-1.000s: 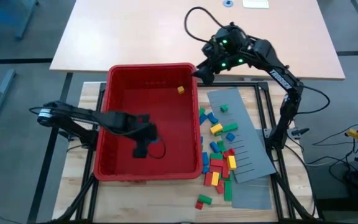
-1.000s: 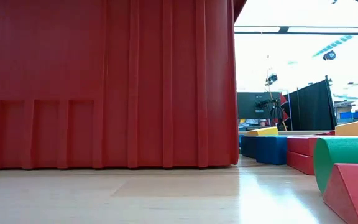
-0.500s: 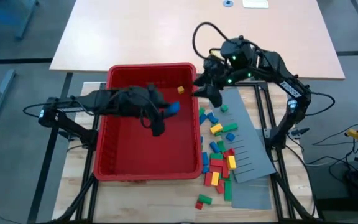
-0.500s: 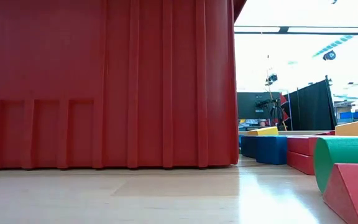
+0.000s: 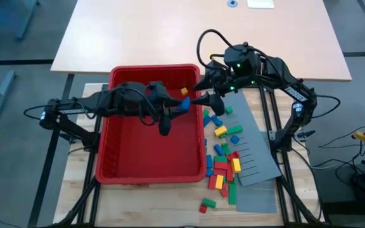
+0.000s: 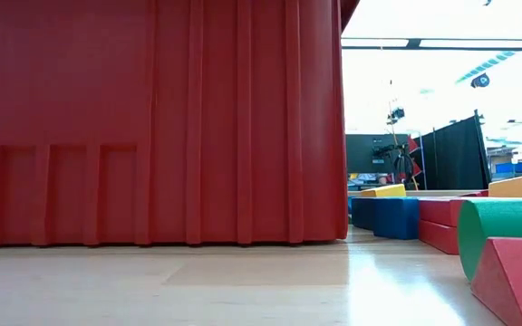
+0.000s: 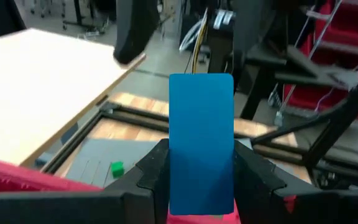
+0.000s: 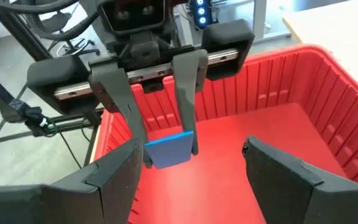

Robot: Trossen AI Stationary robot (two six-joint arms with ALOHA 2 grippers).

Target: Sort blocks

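Blocks (image 5: 224, 161) lie in a loose pile on the wooden counter (image 5: 157, 202) just beside the red bin (image 5: 122, 174), on the side where the right arm stands. They are red, green, blue and yellow. Some of them rest on a flat grey panel (image 5: 258, 161) that lies next to the bin. One small yellow block (image 5: 184, 92) sits alone inside the bin, near its far corner.

Over the far part of the bin, the left gripper (image 5: 181, 107) holds a blue block (image 5: 180, 108) up in the air. Its fingers (image 8: 122, 102) are closed on the two sides of the blue block, and the block sticks out past the tips.

The right gripper (image 5: 201, 99) hangs at the bin's far corner, very close to the left gripper and facing it. Its fingers (image 8: 114, 177) are spread wide apart and hold nothing.
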